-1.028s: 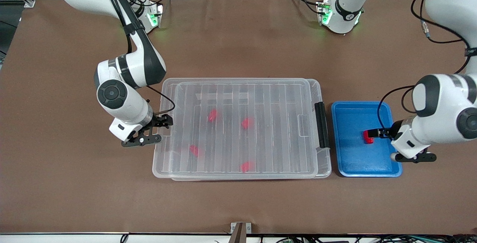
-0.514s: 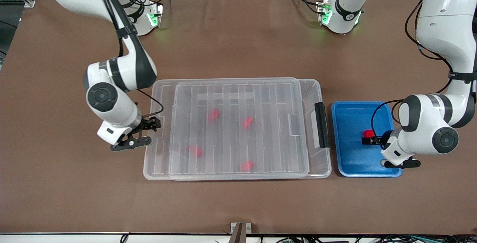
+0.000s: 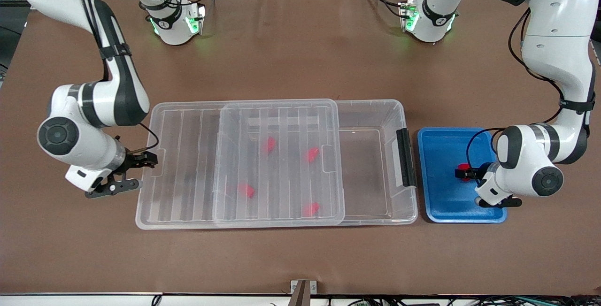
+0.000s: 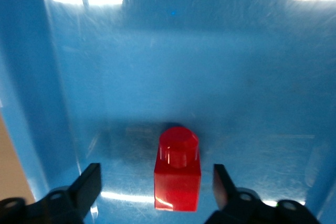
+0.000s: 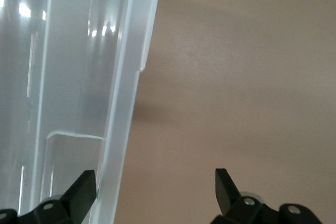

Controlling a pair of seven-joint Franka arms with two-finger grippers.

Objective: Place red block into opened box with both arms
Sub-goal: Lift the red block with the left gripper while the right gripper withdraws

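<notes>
**Lid half off, block not gripped yet**

Low in the left wrist view, the red block [image 4: 177, 176] sits on the blue tray [image 4: 157, 66] between the left end effector's [image 4: 157, 190] parted fingers, neither one touching. In the front view that wrist hides most of it. The right end effector [image 3: 136, 171], at center-left, is spread wide on the ribbed lid's [image 3: 188, 156] edge. The lid covers most of the box [image 3: 375, 109]; four red blocks [image 3: 268, 144] show through.

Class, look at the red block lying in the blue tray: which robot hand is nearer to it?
Left. The left hand straddles the red block in the blue tray, fingers open either side. The right hand is at the lid's edge, toward the right arm's end of the table.
</notes>
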